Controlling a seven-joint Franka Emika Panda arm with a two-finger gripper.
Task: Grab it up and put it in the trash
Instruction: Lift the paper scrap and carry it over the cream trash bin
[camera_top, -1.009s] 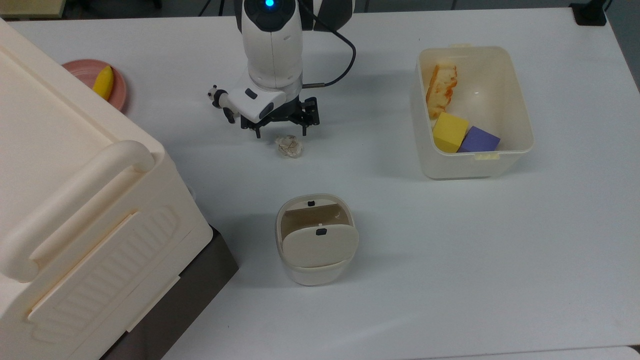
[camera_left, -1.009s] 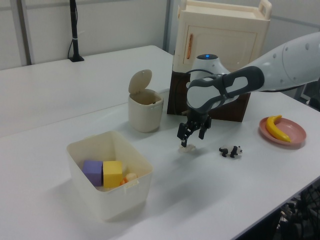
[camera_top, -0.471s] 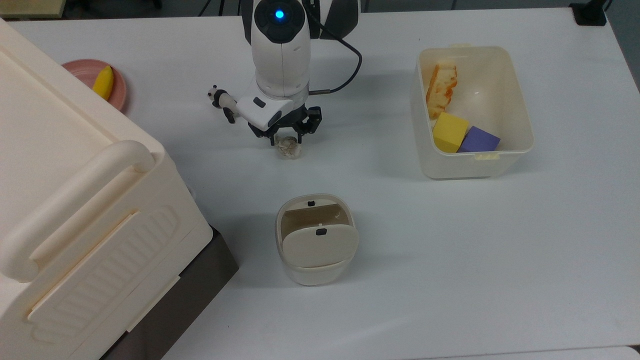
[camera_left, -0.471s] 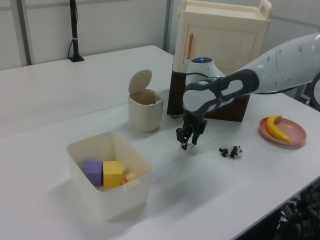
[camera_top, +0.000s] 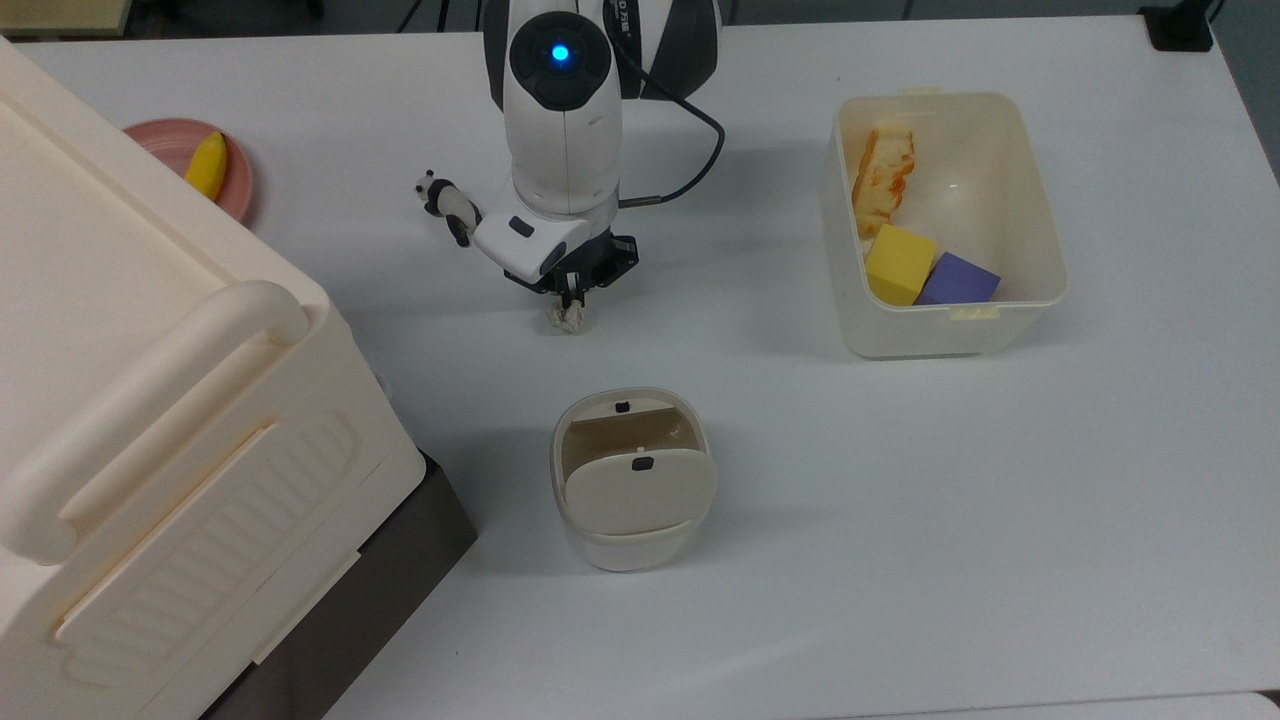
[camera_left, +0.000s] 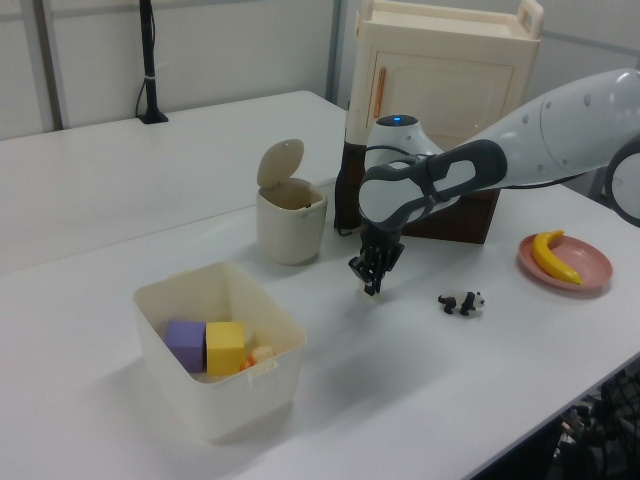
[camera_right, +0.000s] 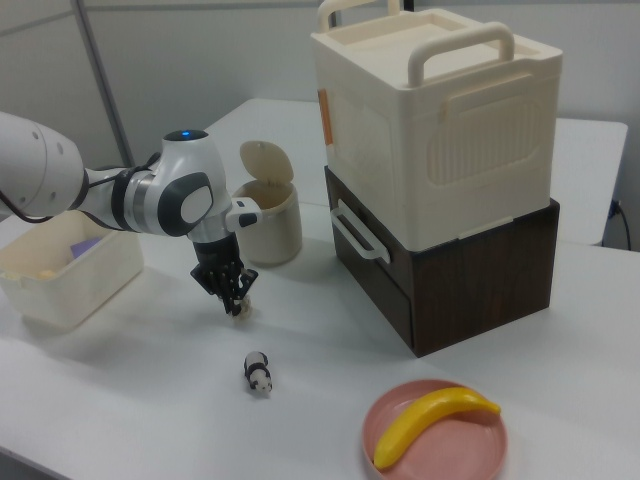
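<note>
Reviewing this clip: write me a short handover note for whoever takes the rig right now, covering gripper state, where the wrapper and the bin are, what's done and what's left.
Gripper: low at the table, fingers shut on the wrapper wad; the wad looks to be at table level, not lifted.
Trash bin: stands apart from the wad, below it in the top view, flap lid tipped so the mouth is open.
Panda figurine: on the table near the arm, not involved.
Done: approach and grasp.
Left: lift the wad, carry it over the bin's open mouth, release, and check it dropped in.
</note>
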